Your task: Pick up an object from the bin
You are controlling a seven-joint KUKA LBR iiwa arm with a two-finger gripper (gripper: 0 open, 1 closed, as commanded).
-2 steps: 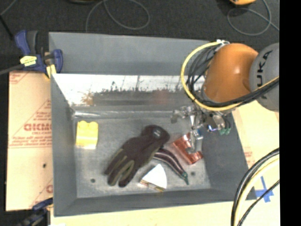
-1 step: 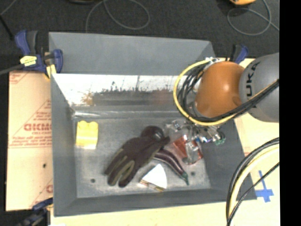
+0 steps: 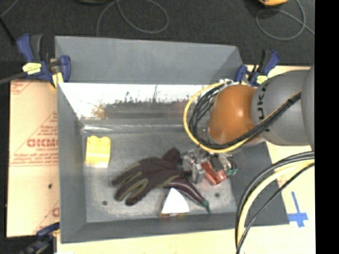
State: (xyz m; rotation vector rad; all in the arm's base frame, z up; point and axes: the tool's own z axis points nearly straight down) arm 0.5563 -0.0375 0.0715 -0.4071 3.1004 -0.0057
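Flanking claw (image 3: 197, 166), dark glove (image 3: 145, 176), maybe red block (image 3: 213, 174)

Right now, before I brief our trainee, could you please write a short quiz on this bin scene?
1. True or false: the yellow rectangular block lies on top of the dark fabric glove.
2. Which lies nearest the gripper? A) the yellow block B) the small red object C) the white wedge-shaped piece
3. From which side of the view does the arm reach into the grey metal bin?
Key: 1 false; 2 B; 3 the right.
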